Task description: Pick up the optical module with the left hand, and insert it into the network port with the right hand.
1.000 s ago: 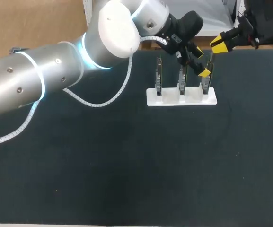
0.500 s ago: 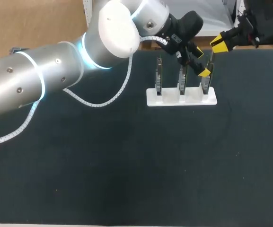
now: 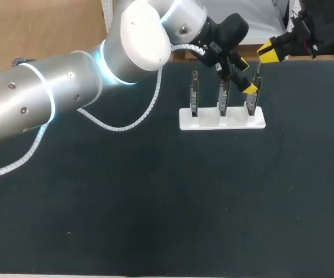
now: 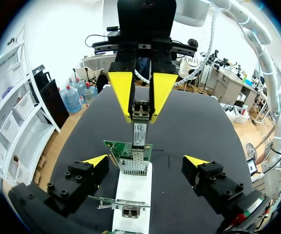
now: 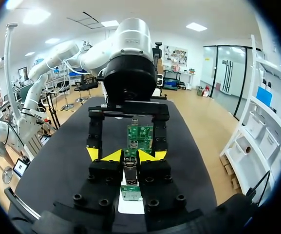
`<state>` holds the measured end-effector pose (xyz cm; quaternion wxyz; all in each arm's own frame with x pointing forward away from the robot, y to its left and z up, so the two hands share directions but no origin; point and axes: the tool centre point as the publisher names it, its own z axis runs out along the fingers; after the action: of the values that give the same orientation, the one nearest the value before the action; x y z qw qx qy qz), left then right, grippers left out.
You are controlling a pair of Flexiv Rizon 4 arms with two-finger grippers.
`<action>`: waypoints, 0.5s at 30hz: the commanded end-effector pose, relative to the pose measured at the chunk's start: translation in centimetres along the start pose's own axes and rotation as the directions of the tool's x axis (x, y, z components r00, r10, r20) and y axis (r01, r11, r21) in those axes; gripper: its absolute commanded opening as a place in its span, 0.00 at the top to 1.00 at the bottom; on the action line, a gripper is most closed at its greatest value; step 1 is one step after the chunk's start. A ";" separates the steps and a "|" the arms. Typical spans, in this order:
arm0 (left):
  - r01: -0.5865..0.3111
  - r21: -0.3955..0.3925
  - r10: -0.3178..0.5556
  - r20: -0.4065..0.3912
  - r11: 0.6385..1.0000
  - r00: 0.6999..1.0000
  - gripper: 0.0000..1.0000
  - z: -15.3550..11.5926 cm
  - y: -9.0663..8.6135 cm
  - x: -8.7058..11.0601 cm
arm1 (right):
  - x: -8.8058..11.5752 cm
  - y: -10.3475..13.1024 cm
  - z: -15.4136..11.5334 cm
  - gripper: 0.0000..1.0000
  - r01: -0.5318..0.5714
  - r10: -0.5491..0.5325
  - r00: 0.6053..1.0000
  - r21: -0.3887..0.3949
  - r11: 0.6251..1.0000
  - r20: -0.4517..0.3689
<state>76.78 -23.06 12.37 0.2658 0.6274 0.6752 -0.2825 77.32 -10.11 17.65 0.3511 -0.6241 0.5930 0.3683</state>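
The surface (image 3: 155, 202) looks matt black; the white holder (image 3: 237, 122) on it looks like smooth plastic; the optical module (image 4: 140, 130) is bare metal.

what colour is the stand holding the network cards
White. The stand shows best in the head view, against the dark table.

We look down on a table (image 3: 155, 220) whose dark, matte top fills nearly the whole head view, lit evenly, with a few tiny pale specks scattered over it. From our wrist views the same dark top stretches ahead, long and smooth.
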 end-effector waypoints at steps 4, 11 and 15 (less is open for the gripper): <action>0.001 0.001 -0.001 -0.005 1.000 1.000 0.00 0.0 0.1 -0.1 | 0.1 0.3 0.3 1.00 -0.003 0.003 1.000 0.003 1.000 -0.004; 0.001 0.001 -0.001 -0.005 1.000 1.000 0.00 0.0 0.1 -0.1 | 0.2 0.5 0.4 1.00 -0.007 0.007 1.000 0.001 1.000 -0.015; 0.001 0.001 -0.001 -0.005 1.000 1.000 0.00 0.0 0.1 -0.1 | 0.2 0.5 0.4 1.00 -0.009 0.009 1.000 0.003 1.000 -0.014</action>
<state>76.78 -23.05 12.37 0.2658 0.6274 0.6752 -0.2825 77.08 -9.92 17.36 0.3448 -0.6241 0.5974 0.3670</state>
